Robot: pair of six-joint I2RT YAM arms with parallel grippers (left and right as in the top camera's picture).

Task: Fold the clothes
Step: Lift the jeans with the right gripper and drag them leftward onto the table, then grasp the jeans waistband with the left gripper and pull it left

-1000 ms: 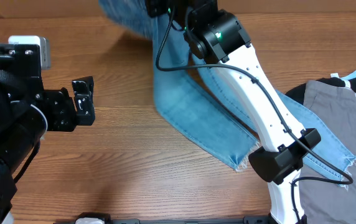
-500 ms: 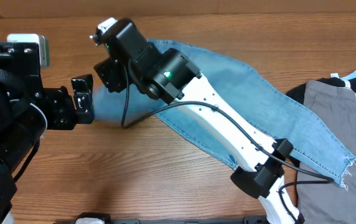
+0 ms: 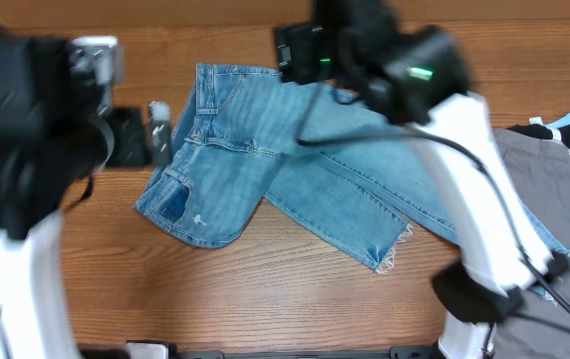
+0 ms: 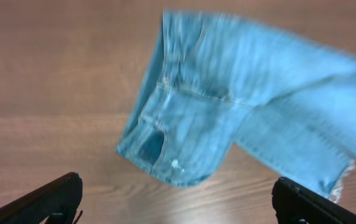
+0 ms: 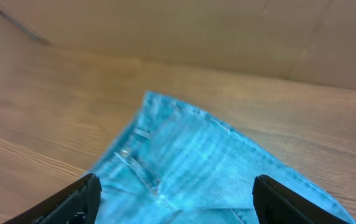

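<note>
Overhead first: the jeans (image 3: 235, 130) lie spread on the wooden table (image 3: 265, 309), with the waist end at the left. A small white mark (image 3: 197, 221) shows near their near-left edge. One leg runs toward the near right and ends in a frayed hem (image 3: 393, 254). The other leg passes under the right arm's white link. The right gripper (image 3: 287, 52) hangs blurred above the far edge of the denim, and this view does not settle how its jaws stand. The left gripper (image 3: 153, 135), also smeared, sits just beside the left edge of the waist. A grey garment (image 3: 554, 189) lies at the right side of the table; whether it touches the jeans I cannot tell.

Next, the left wrist camera. The left gripper (image 4: 178, 202) has its two fingertips at opposite bottom corners of the frame. They are spread wide, with only bare wood between them and nothing held. The jeans (image 4: 228, 118) lie ahead of it, apart from the fingers.

Lastly, the right wrist camera. The right gripper (image 5: 181, 199) is likewise spread wide and holds nothing. The jeans (image 5: 184, 162) lie below, between the fingertips, with a waist corner pointing away. Whether the fingers touch the cloth cannot be told.
</note>
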